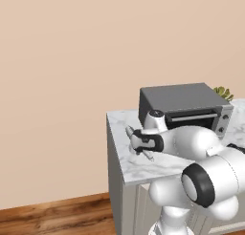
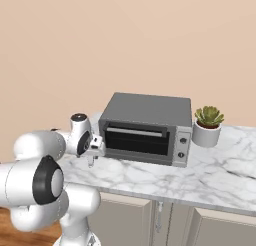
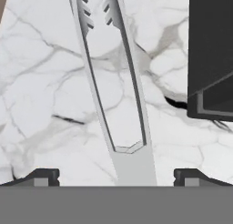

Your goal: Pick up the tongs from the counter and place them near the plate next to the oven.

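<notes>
Tongs [image 3: 116,82] lie flat on the marble table [image 3: 41,82], just beside the toaster oven [image 3: 211,54]; the pincer [image 3: 116,176], spread wide, straddles their joined end and should descend centred before closing

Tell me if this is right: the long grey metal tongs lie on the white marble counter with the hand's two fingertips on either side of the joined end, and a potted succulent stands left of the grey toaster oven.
One detail is wrong. The potted succulent stands right of the grey toaster oven, as the right base view shows. The rest holds: in the hand view, the long grey metal tongs lie on the white marble counter, the hand open around their joined end.
</notes>
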